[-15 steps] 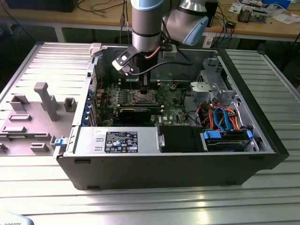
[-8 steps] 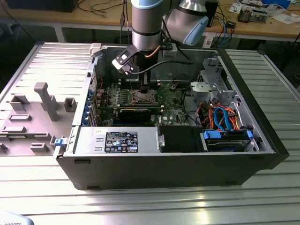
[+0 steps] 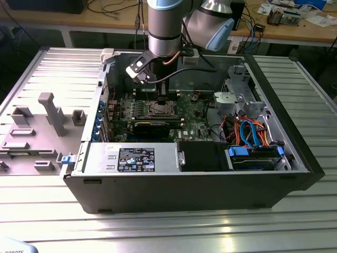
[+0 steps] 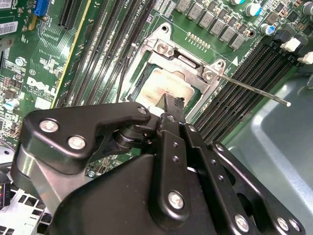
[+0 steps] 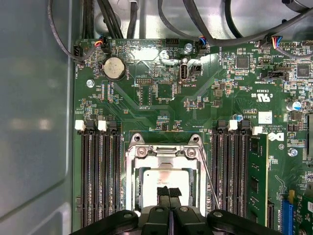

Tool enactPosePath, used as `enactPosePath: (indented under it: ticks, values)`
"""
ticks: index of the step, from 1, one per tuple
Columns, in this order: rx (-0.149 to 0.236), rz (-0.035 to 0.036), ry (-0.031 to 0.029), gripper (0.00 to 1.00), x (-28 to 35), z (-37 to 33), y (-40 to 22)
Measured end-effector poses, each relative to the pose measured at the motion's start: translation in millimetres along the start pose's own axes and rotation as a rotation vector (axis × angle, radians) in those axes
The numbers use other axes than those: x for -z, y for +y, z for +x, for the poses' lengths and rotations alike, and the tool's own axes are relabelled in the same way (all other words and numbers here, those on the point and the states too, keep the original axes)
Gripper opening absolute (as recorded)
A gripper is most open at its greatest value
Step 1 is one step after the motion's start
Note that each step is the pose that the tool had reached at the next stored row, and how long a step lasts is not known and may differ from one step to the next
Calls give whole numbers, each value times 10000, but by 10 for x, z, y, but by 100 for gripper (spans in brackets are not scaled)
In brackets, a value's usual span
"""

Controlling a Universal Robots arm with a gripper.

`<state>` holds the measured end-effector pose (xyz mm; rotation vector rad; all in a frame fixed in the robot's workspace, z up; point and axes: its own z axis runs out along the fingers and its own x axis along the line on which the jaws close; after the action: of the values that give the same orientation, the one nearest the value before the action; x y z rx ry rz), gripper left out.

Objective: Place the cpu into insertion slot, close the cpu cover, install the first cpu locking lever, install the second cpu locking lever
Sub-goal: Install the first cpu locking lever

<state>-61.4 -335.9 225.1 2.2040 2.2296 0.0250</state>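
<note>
Slatted metal bench point(image 3: 158, 232), open computer case point(image 3: 295, 179) | cpu point(image 5: 164, 177) seated in green board point(image 5: 161, 98), cover point(image 5: 164, 152) down around it | pincer point(image 5: 169, 189) pressed together, empty, tip over cpu edge, probably to push | lever point(image 4: 254, 90) angled out, looked unlatched

A ribbed, silvery metal table point(image 3: 168, 232) spreads across the exterior view. At its centre rests an open black computer case point(image 3: 195, 192), lying on its side (its inside faces up). At 9 o'clock from the case, grey moulded blocks point(image 3: 52, 113) stand on the table, the tallest T-shaped. At 7 o'clock, a white object point(image 3: 16, 246) lies at the table's near edge. At 12 o'clock, beyond the table, a wooden bench point(image 3: 105, 21) carries loose cables point(image 3: 113, 8).
</note>
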Motion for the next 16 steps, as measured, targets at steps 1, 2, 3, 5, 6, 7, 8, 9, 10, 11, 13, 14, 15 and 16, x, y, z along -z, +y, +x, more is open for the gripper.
enactPosePath:
  ticks: [1, 2, 3, 5, 6, 7, 8, 9, 10, 11, 13, 14, 15, 16]
  values:
    - [4, 0, 0, 11, 0, 0, 0]
    - [15, 0, 0, 11, 0, 0, 0]
    - [42, 1, 1, 11, 0, 0, 0]
    - [151, 1, 2, 11, 0, 0, 0]
    - [331, 3, 4, 11, 0, 0, 0]
    - [479, 4, 6, 11, 0, 0, 0]
    - [682, 5, 10, 11, 0, 0, 0]
    - [896, 6, 14, 11, 0, 0, 0]
    - [1218, 8, 18, 11, 0, 0, 0]
    - [1539, 11, 23, 11, 0, 0, 0]
    - [1914, 13, 29, 11, 0, 0, 0]
    - [2041, 14, 32, 11, 0, 0, 0]
    - [2103, 14, 32, 11, 0, 0, -1]
    - [2121, 14, 33, 11, 0, 0, 0]
